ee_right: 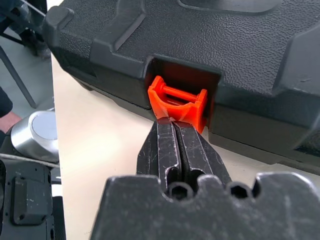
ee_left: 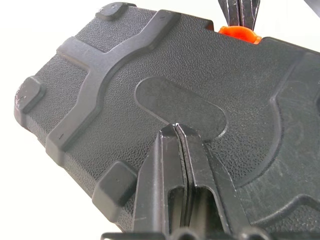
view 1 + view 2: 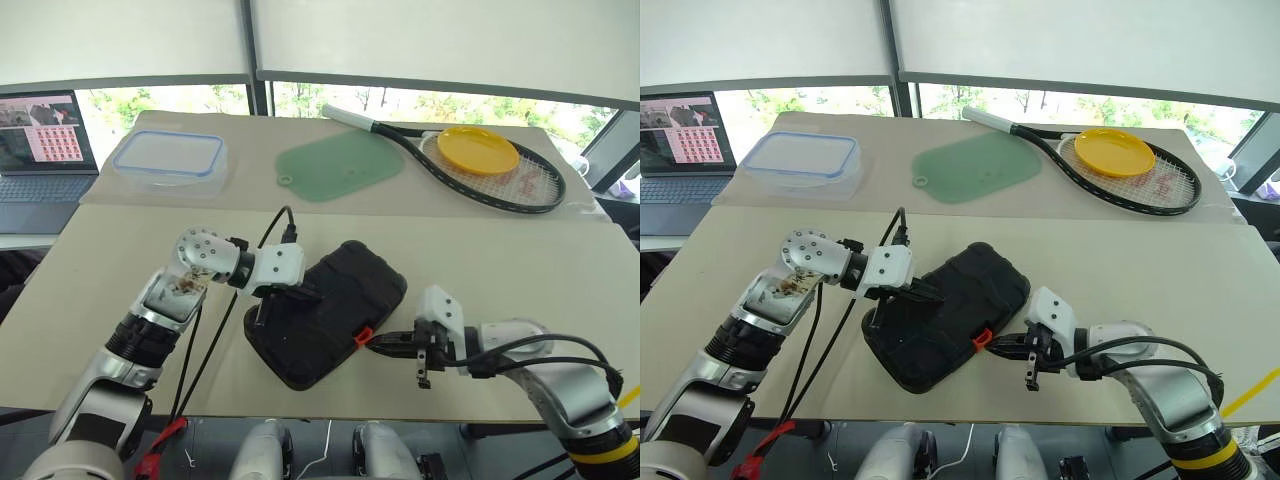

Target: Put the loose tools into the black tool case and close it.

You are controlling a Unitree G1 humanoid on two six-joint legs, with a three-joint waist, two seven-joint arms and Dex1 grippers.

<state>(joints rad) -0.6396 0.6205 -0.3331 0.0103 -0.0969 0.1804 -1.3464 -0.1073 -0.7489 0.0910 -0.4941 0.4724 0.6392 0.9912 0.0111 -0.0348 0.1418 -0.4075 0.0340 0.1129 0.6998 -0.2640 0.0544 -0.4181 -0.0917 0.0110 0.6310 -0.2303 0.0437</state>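
The black tool case [image 3: 335, 300] lies closed on the near table, slanted, with its orange latch [image 1: 177, 100] facing my right side. My left gripper [image 2: 176, 127] is shut, and its tips rest on the lid's oval panel near the case's left side [image 3: 308, 296]. My right gripper [image 1: 175, 122] is also shut, its tips touching the lower edge of the latch [image 3: 363, 336] without holding it. The loose tools are out of view.
On the far table stand a clear blue-rimmed container [image 3: 170, 160], a green cutting mat [image 3: 340, 168], and a tennis racket [image 3: 520, 190] with a yellow plate [image 3: 478, 150] on it. A laptop [image 3: 40, 150] sits at far left. The case lies close to the table's front edge.
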